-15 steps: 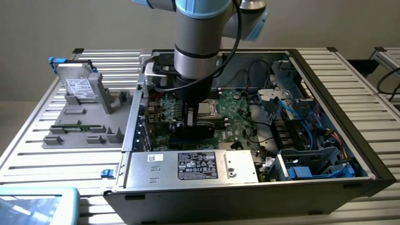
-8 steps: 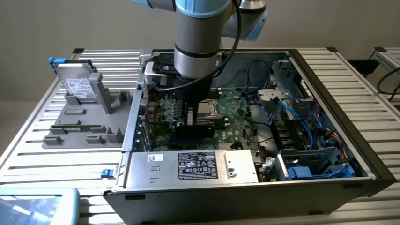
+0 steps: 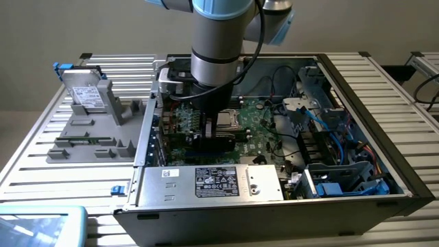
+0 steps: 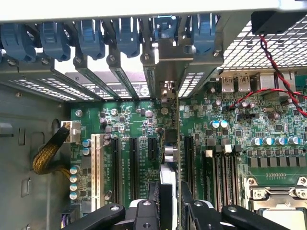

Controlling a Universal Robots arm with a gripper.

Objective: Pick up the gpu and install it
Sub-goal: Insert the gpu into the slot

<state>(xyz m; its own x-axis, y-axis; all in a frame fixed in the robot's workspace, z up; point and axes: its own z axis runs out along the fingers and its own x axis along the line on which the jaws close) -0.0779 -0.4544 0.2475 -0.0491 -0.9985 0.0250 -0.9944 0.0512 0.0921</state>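
A bench of ribbed silver metal slats stands before a plain beige wall. On it lies an open black steel computer case, its large green motherboard facing up.

Inside the case, along its near wall, sits a silver boxy power supply with a black-and-white label (the print is too small to read). Outside the case, on the exterior view's left, a grey moulded fixture props up a grey hard drive. Its white label is likewise unreadable, and so is the white lettering on the motherboard.

The arm reaches down into the case. Its black end effector is clenched on the gpu, a thin green circuit card seen edge-on with a silver metal end bracket. The card stands upright over the motherboard's long black slots, and its bracket meets the case's rear wall beneath a row of blue plastic latches. Whether its lower edge is seated in a slot cannot be told.
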